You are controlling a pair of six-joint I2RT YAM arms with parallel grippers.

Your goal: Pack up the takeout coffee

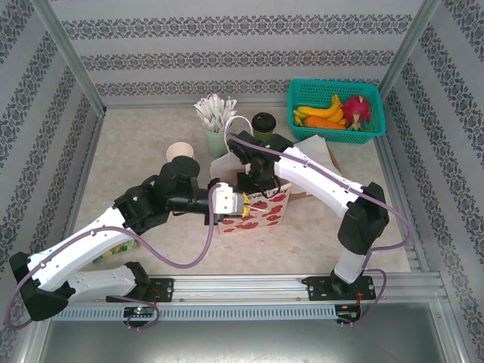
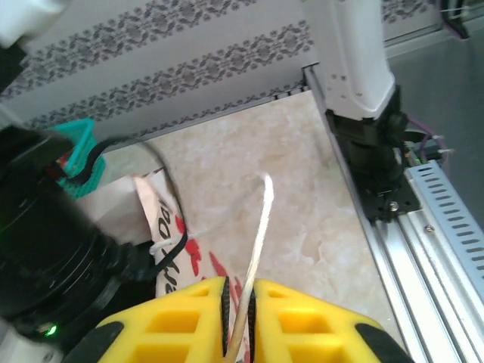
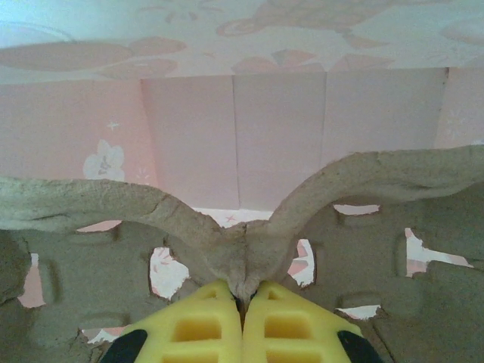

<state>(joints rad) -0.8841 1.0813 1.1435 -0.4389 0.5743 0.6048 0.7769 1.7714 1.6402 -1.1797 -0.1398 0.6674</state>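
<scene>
The takeout coffee (image 1: 263, 123) stands on the counter (image 1: 144, 136) toward the far side, its black lid facing up. Its lower part is hidden behind the right arm. Just at its 9 o'clock is a mint-green cup (image 1: 215, 141) stuffed with white wrapped sticks (image 1: 214, 112). Further round at 8 o'clock sits an open cream cup (image 1: 180, 153). At the coffee's 3 o'clock, against the back corner, a teal basket (image 1: 333, 84) holds fruit.

At the coffee's 6 o'clock, close to it, a paper bag (image 1: 261, 215) printed with red hearts stands open in the middle of the counter.

The right gripper (image 1: 255, 184) reaches down into the bag's mouth. In its wrist view the right gripper (image 3: 242, 302) has its yellow fingers (image 3: 200, 329) pressed together on the centre ridge of a grey-brown pulp cup tray (image 3: 363, 181), with the bag's pink inner walls behind.

The left gripper (image 1: 227, 203) is at the bag's 9 o'clock edge. Its own camera shows the left gripper (image 2: 240, 302) pinched closed on the thin white handle (image 2: 259, 234), which runs up between the fingers, with the bag (image 2: 162, 219) to its left.
</scene>
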